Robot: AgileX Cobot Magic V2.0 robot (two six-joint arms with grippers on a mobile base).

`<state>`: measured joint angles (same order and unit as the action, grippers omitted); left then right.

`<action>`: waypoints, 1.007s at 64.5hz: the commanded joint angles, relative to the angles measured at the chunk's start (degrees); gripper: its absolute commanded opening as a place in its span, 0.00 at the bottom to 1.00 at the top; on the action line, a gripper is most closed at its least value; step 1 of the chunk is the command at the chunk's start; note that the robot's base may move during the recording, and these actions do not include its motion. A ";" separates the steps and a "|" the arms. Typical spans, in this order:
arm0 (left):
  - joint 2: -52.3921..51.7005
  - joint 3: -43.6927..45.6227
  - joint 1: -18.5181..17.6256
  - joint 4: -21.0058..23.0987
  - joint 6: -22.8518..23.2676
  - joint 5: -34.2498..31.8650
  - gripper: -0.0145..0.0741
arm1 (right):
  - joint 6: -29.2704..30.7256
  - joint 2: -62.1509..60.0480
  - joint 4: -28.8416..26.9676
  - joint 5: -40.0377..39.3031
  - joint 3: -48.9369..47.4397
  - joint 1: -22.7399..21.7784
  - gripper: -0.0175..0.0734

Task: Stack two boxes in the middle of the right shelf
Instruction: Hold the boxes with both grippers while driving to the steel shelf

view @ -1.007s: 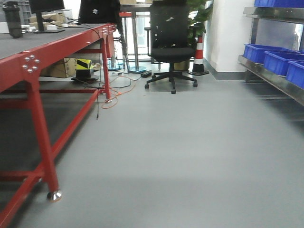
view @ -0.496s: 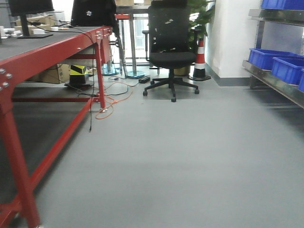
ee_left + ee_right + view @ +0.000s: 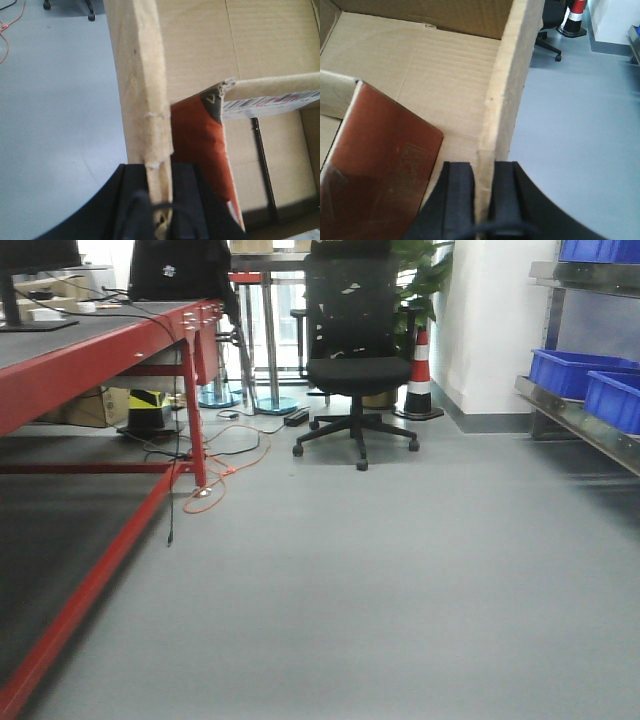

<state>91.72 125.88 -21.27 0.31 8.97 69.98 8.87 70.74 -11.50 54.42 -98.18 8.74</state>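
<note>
The robot has an open cardboard box [image 3: 260,45] up off the grey floor [image 3: 400,580], held between its two arms. The left fingers [image 3: 192,200] are closed narrow over the top edge of one side wall. The right fingers [image 3: 457,195] pinch the opposite wall [image 3: 507,100] the same way. A second, smaller open box with red-brown sides stands inside.

This looks like the carrying step. The box is in the air in front of the robot, and the steel shelf [image 3: 580,425] stands off to the right with blue bins [image 3: 570,370] on it. An office chair [image 3: 355,350] and a traffic cone [image 3: 420,365] stand ahead, with the red workbench [image 3: 90,360] along the left.

Next, I'd say, the base must swing right to face the shelf. Both pinches need to stay firm on those thin walls, and the box has to go in level on a stretch the bins don't occupy.
</note>
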 commanded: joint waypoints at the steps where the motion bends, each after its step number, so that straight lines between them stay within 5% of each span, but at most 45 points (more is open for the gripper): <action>1: -0.58 0.62 -0.11 -0.99 0.19 -2.50 0.04 | 0.69 -0.76 0.79 -3.54 -0.61 -0.23 0.02; 65: -0.58 0.62 -0.11 -0.99 0.19 -2.50 0.04 | 0.69 -0.76 0.79 -3.54 -0.61 -0.23 0.02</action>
<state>91.72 125.88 -21.27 0.00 8.97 69.98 8.87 70.74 -11.50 54.31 -98.18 8.74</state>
